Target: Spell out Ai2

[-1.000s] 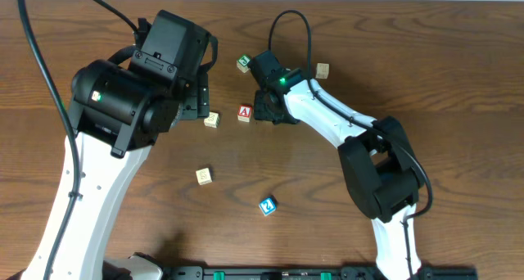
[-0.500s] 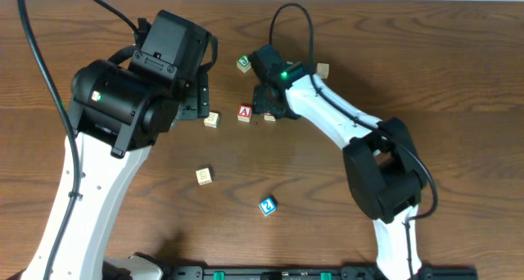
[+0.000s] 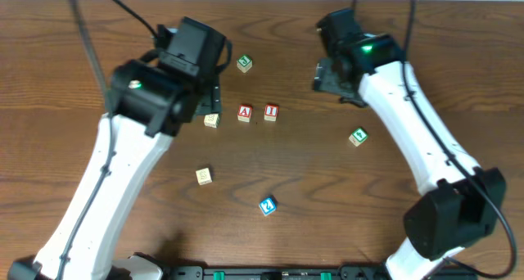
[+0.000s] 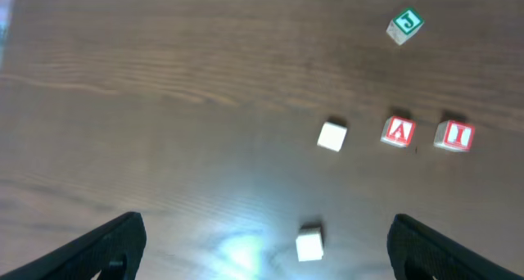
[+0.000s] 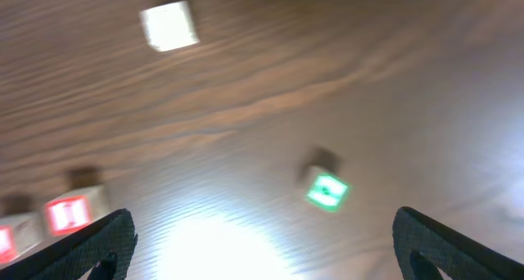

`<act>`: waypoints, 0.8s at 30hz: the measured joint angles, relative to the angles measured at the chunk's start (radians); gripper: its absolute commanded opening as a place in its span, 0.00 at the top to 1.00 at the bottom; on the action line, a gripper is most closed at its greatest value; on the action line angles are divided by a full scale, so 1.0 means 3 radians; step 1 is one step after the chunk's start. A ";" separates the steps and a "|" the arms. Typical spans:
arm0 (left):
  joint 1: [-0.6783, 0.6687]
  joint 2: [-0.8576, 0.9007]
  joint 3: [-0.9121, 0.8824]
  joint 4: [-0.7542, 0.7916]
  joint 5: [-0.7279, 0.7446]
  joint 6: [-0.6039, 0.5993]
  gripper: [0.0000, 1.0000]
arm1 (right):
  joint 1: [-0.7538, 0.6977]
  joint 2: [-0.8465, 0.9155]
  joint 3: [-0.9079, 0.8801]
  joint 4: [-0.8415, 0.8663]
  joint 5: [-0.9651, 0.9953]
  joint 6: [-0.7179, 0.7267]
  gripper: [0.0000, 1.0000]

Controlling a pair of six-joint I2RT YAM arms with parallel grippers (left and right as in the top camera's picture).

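Note:
The red "A" cube (image 3: 245, 112) and the red "I" cube (image 3: 271, 112) sit side by side at the table's middle back, A on the left, a small gap between them. The blue "2" cube (image 3: 268, 205) lies alone nearer the front. In the left wrist view the A (image 4: 399, 132) and I (image 4: 454, 136) show at the right. My left gripper (image 4: 262, 259) is open above the table, with nothing between its fingers. My right gripper (image 5: 266, 259) is open too, empty, raised to the right of the I cube (image 5: 70, 213).
A green cube (image 3: 244, 63) lies behind the A, another green cube (image 3: 358, 137) to the right of the I. Two pale cubes (image 3: 212, 119) (image 3: 204, 176) sit left of the red pair. A third pale cube (image 5: 169, 24) shows in the right wrist view.
My right gripper opened, left the I cube beside the A, and pulled away up and to the right. The left arm shifted slightly right.

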 measured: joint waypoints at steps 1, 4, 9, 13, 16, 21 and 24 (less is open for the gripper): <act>0.0000 0.0003 -0.0188 0.0207 0.0008 0.0001 0.05 | -0.0045 -0.0028 0.0000 -0.0036 0.0032 -0.0001 0.01; 0.0001 0.0011 -0.0707 0.0778 0.0089 0.0006 0.05 | -0.0145 -0.0148 0.0000 -0.0132 0.0097 -0.0001 0.01; 0.0003 0.0071 -0.1264 0.1513 0.0445 0.0108 0.05 | -0.0277 -0.0456 -0.0001 -0.0340 0.0167 -0.0004 0.01; 0.0003 0.0334 -0.1314 0.1821 0.0661 0.0220 0.04 | -0.0408 -0.0720 0.0000 -0.0603 0.0249 -0.0005 0.01; 0.0003 0.0673 -0.1311 0.1872 0.0841 0.0387 0.00 | -0.0491 -0.0855 0.0000 -0.0778 0.0289 -0.0017 0.01; -0.0039 0.1186 -0.1312 0.1994 0.1029 0.0657 0.14 | -0.0535 -0.0982 0.0000 -0.0913 0.0324 -0.0019 0.01; -0.0099 0.1315 -0.1312 0.2055 0.1081 0.0809 0.21 | -0.0535 -0.1016 0.0000 -0.0955 0.0329 -0.0027 0.01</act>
